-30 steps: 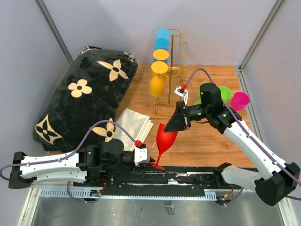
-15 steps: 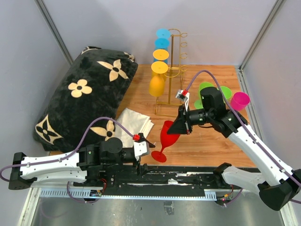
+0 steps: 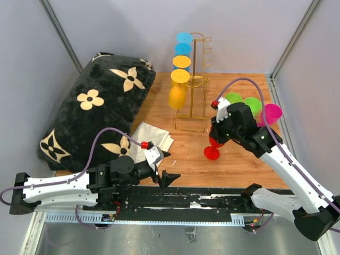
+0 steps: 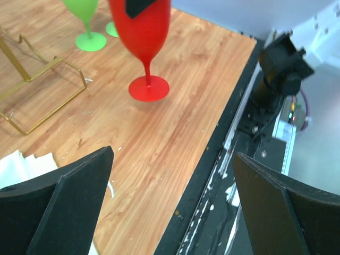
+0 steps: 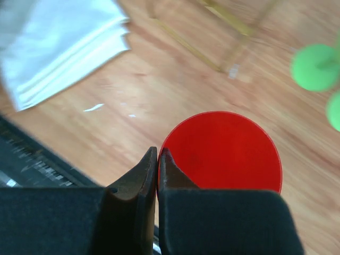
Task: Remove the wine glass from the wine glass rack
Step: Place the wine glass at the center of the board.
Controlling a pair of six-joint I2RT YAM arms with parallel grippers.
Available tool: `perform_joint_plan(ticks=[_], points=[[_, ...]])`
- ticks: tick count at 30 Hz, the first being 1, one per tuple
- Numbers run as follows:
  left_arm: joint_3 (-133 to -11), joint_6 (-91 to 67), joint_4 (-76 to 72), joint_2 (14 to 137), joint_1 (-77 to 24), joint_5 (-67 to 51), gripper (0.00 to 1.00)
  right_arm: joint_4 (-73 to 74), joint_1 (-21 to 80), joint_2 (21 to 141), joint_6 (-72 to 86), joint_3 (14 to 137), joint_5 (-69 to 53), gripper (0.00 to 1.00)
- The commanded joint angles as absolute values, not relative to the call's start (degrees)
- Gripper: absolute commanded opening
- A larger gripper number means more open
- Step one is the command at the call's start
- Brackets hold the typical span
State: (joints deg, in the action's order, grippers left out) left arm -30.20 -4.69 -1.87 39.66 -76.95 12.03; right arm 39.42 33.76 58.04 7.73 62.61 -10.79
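1. Right gripper (image 5: 158, 156) is pinched shut on the rim of the red wine glass (image 5: 223, 151).
2. That glass is held upright off the gold rack (image 3: 194, 79), near its base, foot above the wooden table (image 3: 159, 106).
3. My left gripper (image 4: 172, 156) is spread wide, holding nothing, near the table's front edge.

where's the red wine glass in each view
top external: red wine glass right of centre, under the right claw.
left wrist: top centre, upright.
right wrist: lower centre, seen from above.
shared landmark: the gold wire base of the wine glass rack, near the glass in all three.
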Motion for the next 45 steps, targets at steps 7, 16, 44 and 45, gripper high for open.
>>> perform_joint_plan(ticks=[7,16,44,45], points=[[-28.98,-27.12,-7.50,39.69,-76.65,23.79,1.00,33.14,34.22,53.99,12.54,54.29,23.16,0.01],[-37.47,-33.64,3.44,44.96,-76.56,27.70,1.00,22.86,33.82,54.74,13.23,50.19,28.04,0.01],[-37.76,-39.20,5.22,47.87,-71.89,23.73,1.00,10.06,20.28,74.65,14.41,55.05,12.55,0.01],[-37.79,-39.20,5.25,47.90,-71.89,23.74,1.00,10.58,19.70,75.02,14.79,55.67,11.45,0.01]])
